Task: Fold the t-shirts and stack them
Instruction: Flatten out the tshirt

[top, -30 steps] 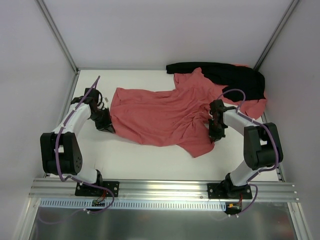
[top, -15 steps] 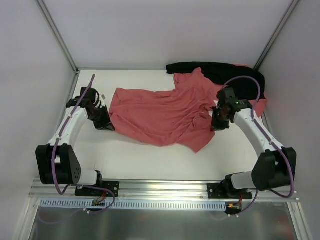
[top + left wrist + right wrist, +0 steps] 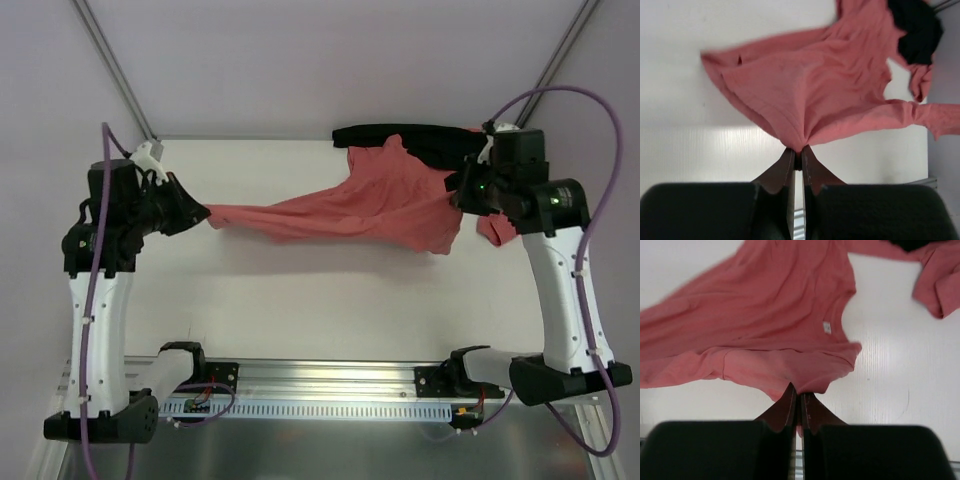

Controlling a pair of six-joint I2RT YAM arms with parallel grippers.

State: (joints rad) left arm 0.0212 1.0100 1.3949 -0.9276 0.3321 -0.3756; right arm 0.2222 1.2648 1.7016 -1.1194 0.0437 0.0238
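A salmon-red t-shirt (image 3: 350,205) hangs stretched in the air between my two grippers, above the white table. My left gripper (image 3: 204,213) is shut on its left edge; in the left wrist view the cloth (image 3: 805,85) bunches at the fingertips (image 3: 797,150). My right gripper (image 3: 458,192) is shut on its right edge; in the right wrist view the shirt (image 3: 765,315) spreads from the fingertips (image 3: 799,392). Its far part still drapes toward the back. A second salmon-red t-shirt (image 3: 498,228) lies at the back right, mostly hidden by my right arm.
A black garment (image 3: 440,145) lies at the back right corner, partly over the red cloth; it shows in the left wrist view (image 3: 917,30). Grey walls and metal posts close the table at the back and sides. The aluminium rail (image 3: 330,385) runs along the near edge.
Both arms have risen and pulled apart, lifting the t-shirt off the table and stretching it between them. Before, the shirt lay spread on the table with both grippers low at its edges.
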